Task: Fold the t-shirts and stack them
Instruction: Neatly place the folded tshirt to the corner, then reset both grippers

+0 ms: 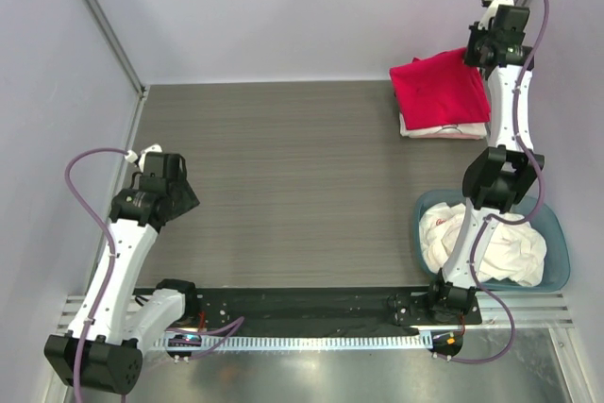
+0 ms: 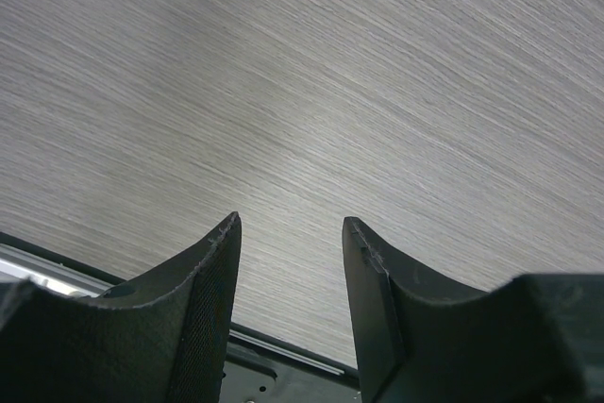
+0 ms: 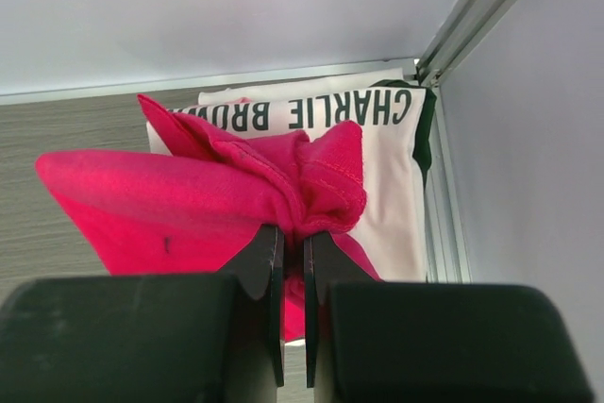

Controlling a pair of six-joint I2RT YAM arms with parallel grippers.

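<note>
Top view: we are setting the red t-shirt (image 1: 439,90) on the folded stack at upper right, while white t-shirts (image 1: 481,247) are lying in the tub (image 1: 559,250).

Left wrist view: the left gripper (image 2: 291,226) is hovering half-open and empty over the table (image 2: 377,92).

Right wrist view: the right gripper (image 3: 293,233) is pinching the red t-shirt's bunched edge above the Charlie Brown t-shirt (image 3: 392,186). In our judgement, the next move calls for a release, then flattening.

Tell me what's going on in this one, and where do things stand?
The right gripper is shut on a bunched edge of the red t-shirt, which sits on the folded cream Charlie Brown shirt in the far right corner of the table. The left gripper hangs open over bare table on the left, holding nothing. More white shirts lie crumpled in the blue-grey tub near the right arm's base, not yet folded.
</note>
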